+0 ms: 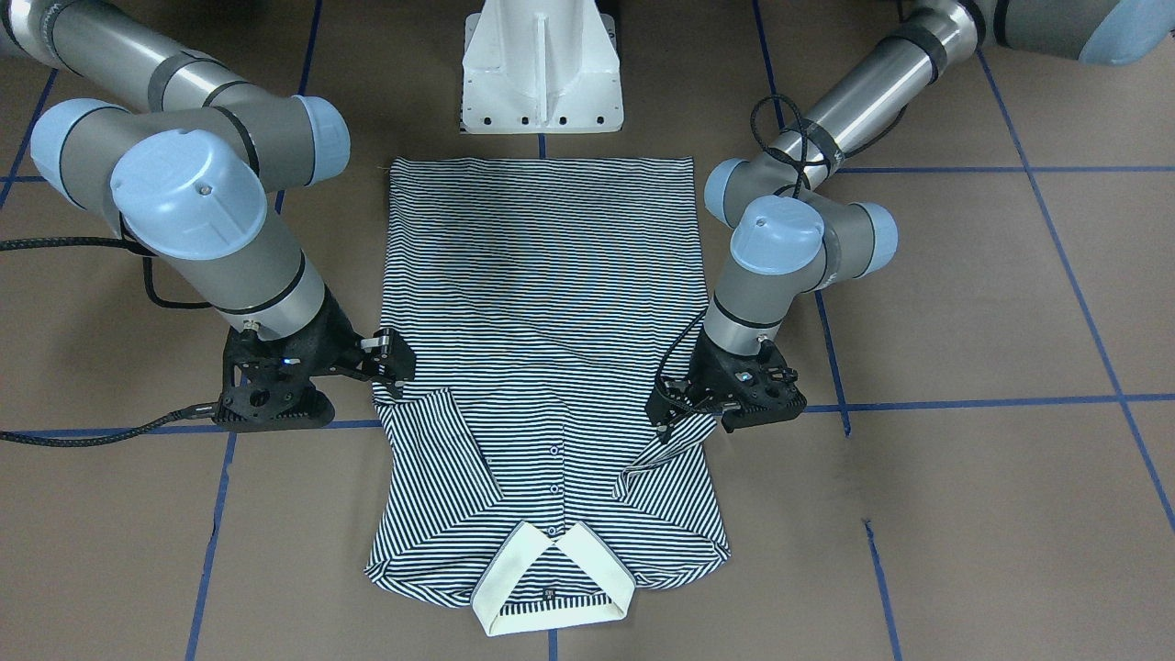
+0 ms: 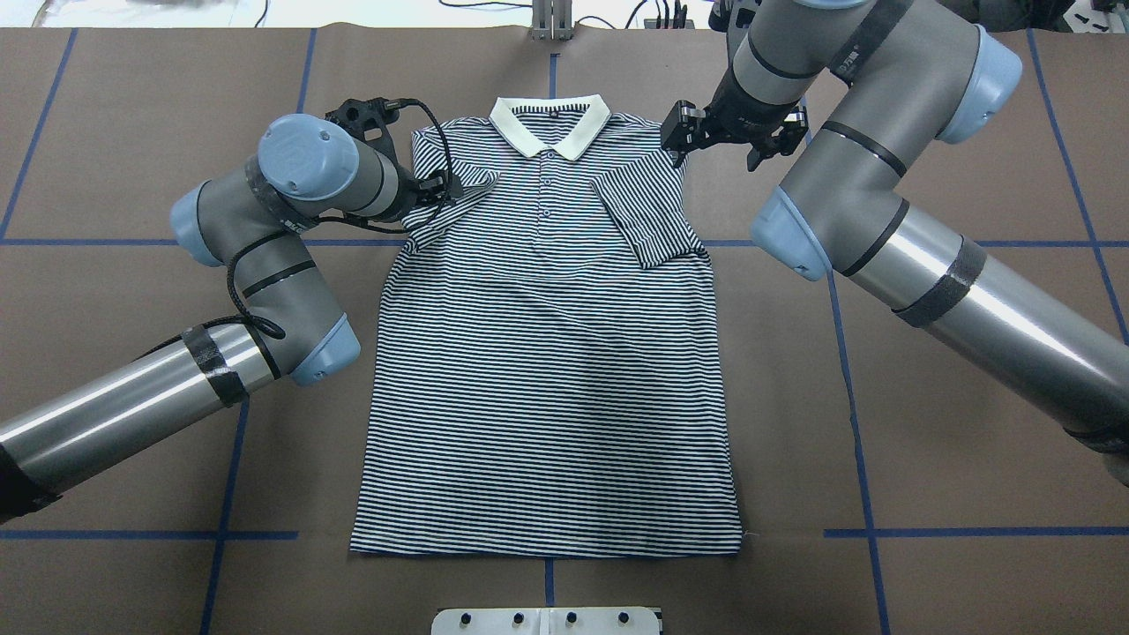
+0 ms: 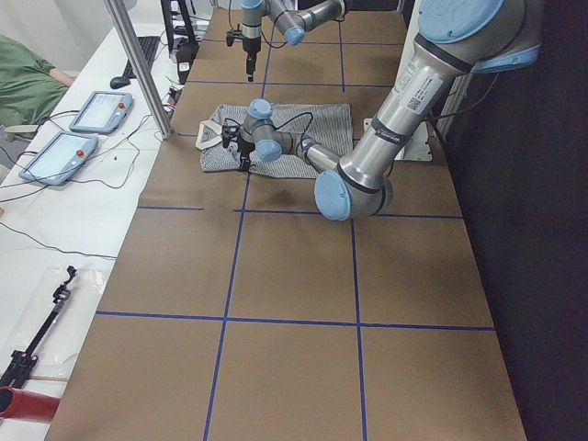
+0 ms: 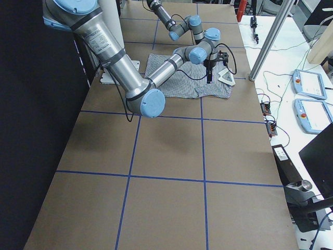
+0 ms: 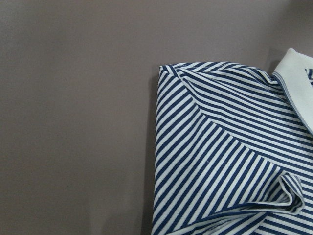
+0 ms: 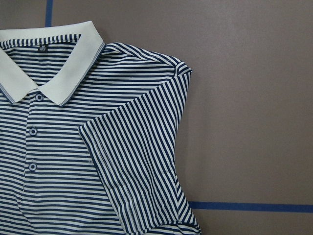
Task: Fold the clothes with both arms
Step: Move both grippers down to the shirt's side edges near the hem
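The striped polo shirt (image 2: 547,370) lies flat, front up, with its cream collar (image 2: 549,123) at the far edge. Its sleeve on my right side (image 2: 648,216) is folded in over the chest and also shows in the right wrist view (image 6: 132,166). My right gripper (image 2: 684,137) hovers open beside that shoulder, holding nothing. My left gripper (image 2: 441,190) is open just over the other sleeve (image 1: 665,454), which is pulled inward and part lifted. The left wrist view shows this sleeve (image 5: 220,161) bunched at the lower right. No fingers show in either wrist view.
The white pedestal base (image 1: 542,69) stands at the shirt's hem end. Blue tape lines (image 2: 970,242) cross the brown table. In the exterior left view a metal post (image 3: 138,64) and tablets (image 3: 96,110) stand beyond the collar end.
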